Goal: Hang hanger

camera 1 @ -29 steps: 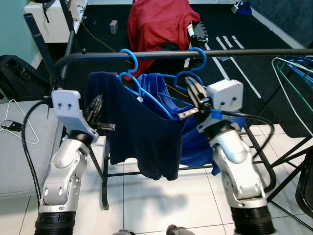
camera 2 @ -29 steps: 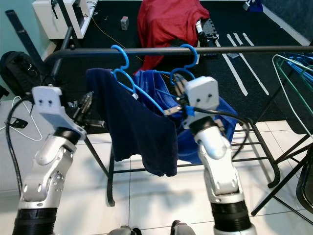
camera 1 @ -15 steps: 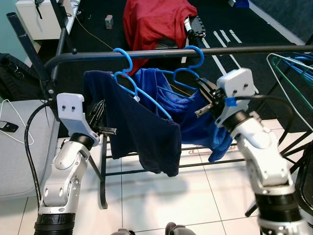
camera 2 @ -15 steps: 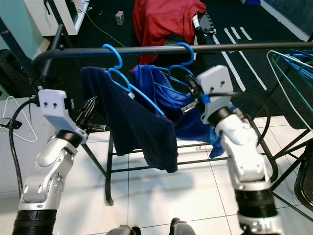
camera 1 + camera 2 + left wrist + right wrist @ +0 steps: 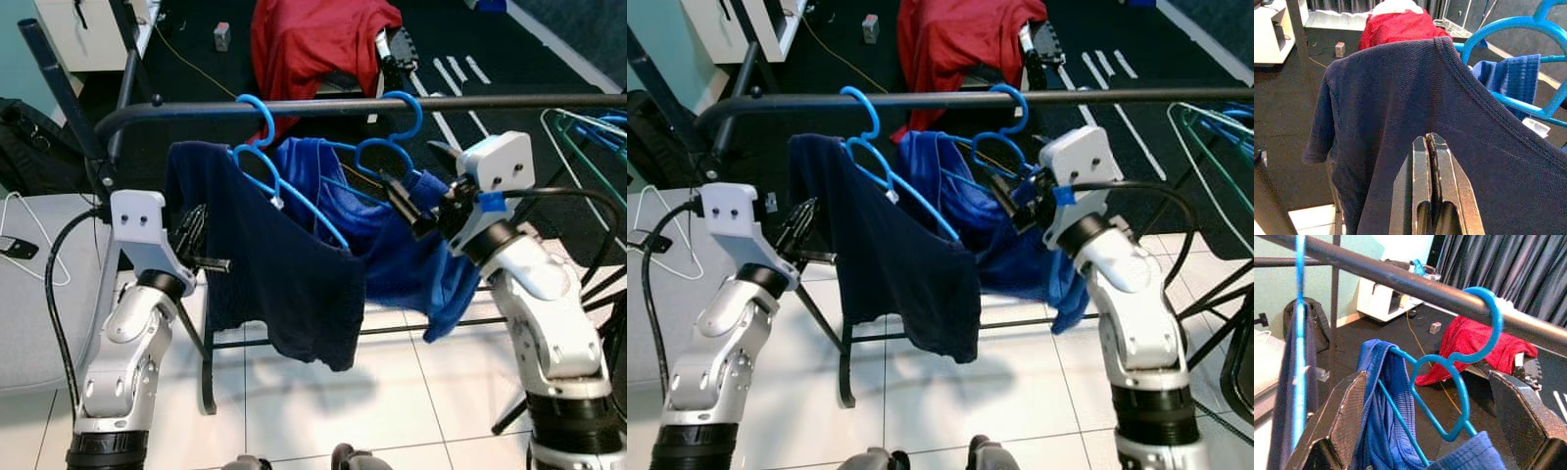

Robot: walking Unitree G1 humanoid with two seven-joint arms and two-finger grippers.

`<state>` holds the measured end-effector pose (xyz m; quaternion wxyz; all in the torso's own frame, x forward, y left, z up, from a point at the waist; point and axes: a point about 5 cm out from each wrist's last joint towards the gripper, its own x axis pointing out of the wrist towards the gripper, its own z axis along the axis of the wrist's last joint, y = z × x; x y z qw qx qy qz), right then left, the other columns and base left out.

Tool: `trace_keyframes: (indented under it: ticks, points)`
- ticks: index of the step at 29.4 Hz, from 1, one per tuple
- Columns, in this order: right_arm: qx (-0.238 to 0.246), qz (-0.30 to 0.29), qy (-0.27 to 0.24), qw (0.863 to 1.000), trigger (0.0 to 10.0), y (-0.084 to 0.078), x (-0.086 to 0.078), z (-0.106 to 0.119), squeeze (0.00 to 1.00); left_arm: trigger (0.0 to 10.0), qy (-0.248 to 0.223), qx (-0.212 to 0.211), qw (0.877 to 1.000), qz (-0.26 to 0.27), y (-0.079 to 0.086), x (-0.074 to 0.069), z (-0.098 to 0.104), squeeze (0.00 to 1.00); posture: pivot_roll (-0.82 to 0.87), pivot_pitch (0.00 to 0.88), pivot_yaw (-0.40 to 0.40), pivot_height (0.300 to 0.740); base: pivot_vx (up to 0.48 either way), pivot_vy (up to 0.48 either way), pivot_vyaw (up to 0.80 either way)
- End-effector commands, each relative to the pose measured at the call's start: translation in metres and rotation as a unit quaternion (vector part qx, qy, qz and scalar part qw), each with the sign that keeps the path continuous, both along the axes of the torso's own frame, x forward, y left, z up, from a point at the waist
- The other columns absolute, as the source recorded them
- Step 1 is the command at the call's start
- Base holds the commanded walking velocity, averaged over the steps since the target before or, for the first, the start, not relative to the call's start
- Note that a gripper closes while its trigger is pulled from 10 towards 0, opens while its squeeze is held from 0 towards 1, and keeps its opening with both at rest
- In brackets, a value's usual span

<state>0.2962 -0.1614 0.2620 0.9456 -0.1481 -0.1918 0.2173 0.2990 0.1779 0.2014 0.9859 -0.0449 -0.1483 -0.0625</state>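
A matte black round rail (image 5: 323, 106) runs level from 9 to 3 o'clock across the head views. Two glossy blue plastic hangers hook over it. The left hanger (image 5: 257, 147) carries a dark navy knit shirt (image 5: 284, 274) that drapes in soft folds toward 6 o'clock. The right hanger (image 5: 392, 147) carries a brighter blue garment (image 5: 411, 264), bunched and sagging toward 5 o'clock. Each hook is a smooth open curl seated on top of the rail; each hanger's long axis runs roughly along the rail, with the right one skewed.

The right claw (image 5: 416, 201) is raised, forearm angled up toward 11 o'clock. Its black fingers (image 5: 1342, 421) are spread wide, just beside the right hanger's neck below the hook, without gripping it.

The left claw (image 5: 1431, 147) is raised at the shirt's 9 o'clock side, forearm near upright. Its fingers are pressed together, tips at the navy fabric, nothing between them.

A red cloth (image 5: 318, 39) lies beyond the rail at 12 o'clock on a dark carpet (image 5: 196, 69). White tiles (image 5: 333, 392) cover the floor below.
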Motion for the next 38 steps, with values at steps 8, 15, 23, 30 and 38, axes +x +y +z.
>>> trace_keyframes:
  ticks: [8, 15, 23, 30, 38]
  points:
    - [0.018, -0.013, -0.014, 1.0, 10.0, 0.001, -0.005, 0.003, 1.0, 10.0, 0.012, 0.009, 1.0, 0.001, 0.001, -0.002, -0.003, 0.0, -0.09, 0.256, -0.019, 0.74, 0.0, 0.0, 0.0]
    - [0.022, -0.059, -0.021, 0.998, 10.0, -0.006, -0.004, 0.006, 0.77, 10.0, 0.013, 0.007, 1.0, -0.002, -0.001, -0.002, -0.004, 0.0, -0.09, 0.256, -0.019, 0.74, 0.0, 0.0, 0.0]
    - [0.01, -0.087, 0.015, 0.996, 10.0, -0.026, 0.011, 0.005, 0.0, 10.0, 0.015, 0.008, 1.0, -0.002, 0.0, -0.001, -0.004, 0.0, -0.09, 0.259, -0.018, 0.74, 0.0, 0.0, 0.0]
    - [0.004, -0.085, 0.06, 0.995, 10.0, -0.044, 0.032, 0.003, 0.0, 10.0, 0.018, 0.011, 1.0, -0.003, 0.0, -0.001, -0.004, 0.0, -0.08, 0.265, -0.009, 0.74, 0.0, 0.0, 0.0]
    - [-0.055, -0.031, 0.073, 0.995, 10.0, -0.041, 0.047, 0.007, 0.0, 10.0, 0.021, 0.021, 1.0, 0.0, 0.005, -0.001, -0.003, 0.0, -0.06, 0.272, -0.004, 0.74, 0.0, 0.0, 0.0]
